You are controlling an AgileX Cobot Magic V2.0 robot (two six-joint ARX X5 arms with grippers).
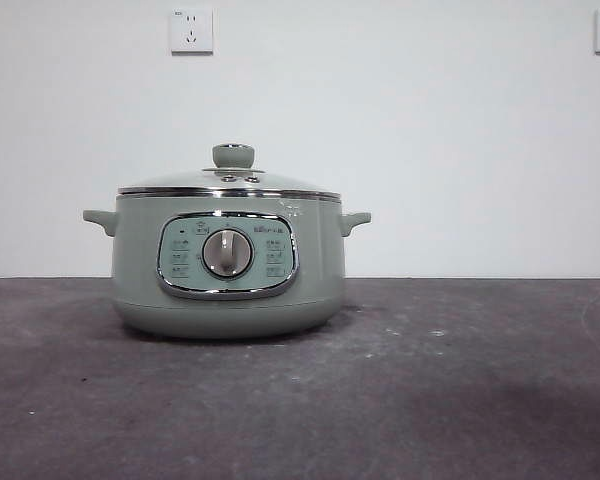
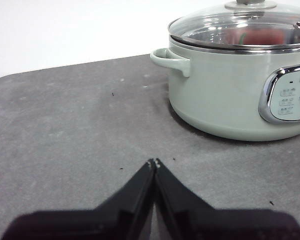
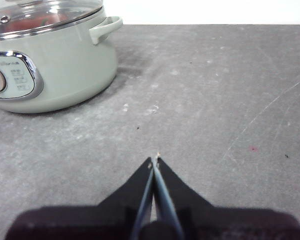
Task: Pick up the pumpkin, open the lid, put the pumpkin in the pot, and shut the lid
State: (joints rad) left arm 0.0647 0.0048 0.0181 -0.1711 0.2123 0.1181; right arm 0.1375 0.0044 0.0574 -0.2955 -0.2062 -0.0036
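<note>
Orange pumpkin inside lidded pot, well apart from left gripper and right gripper, jaws together.

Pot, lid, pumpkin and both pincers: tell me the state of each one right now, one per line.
pot: upright on the table, covered.
lid: shut, seated on the pot's rim.
pumpkin: inside the pot, seen red through the glass.
left pincer: shut, holding nothing, apart from the pot.
right pincer: shut, holding nothing, apart from the pot.
</note>
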